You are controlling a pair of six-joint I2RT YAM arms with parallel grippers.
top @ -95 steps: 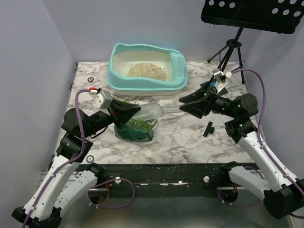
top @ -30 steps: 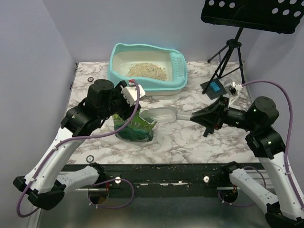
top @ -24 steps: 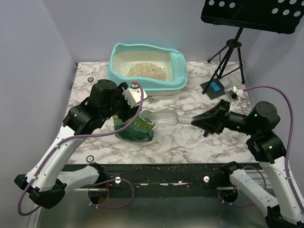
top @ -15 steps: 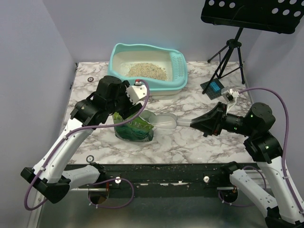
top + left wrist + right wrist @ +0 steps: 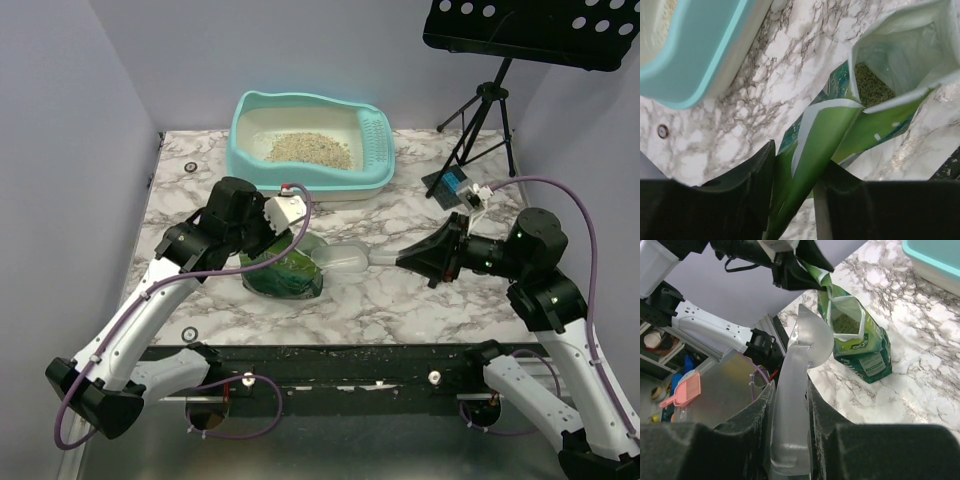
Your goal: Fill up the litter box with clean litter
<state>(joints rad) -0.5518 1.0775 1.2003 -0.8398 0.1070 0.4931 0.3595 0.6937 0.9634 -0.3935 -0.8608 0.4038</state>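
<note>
You're at the scooping step: left gripper [image 5: 795, 167] clamps the litter pouch [image 5: 286, 273] lip, right gripper [image 5: 789, 390] clamps the clear scoop [image 5: 346, 260]; dip it inside.

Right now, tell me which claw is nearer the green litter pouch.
Left. The left claw pinches the litter pouch by its top edge. The right claw sits off to the pouch's right, gripping a clear scoop whose bowl reaches toward the pouch mouth.

Black-and-white arms [image 5: 130, 328], purple cables [image 5: 545, 179]
</note>
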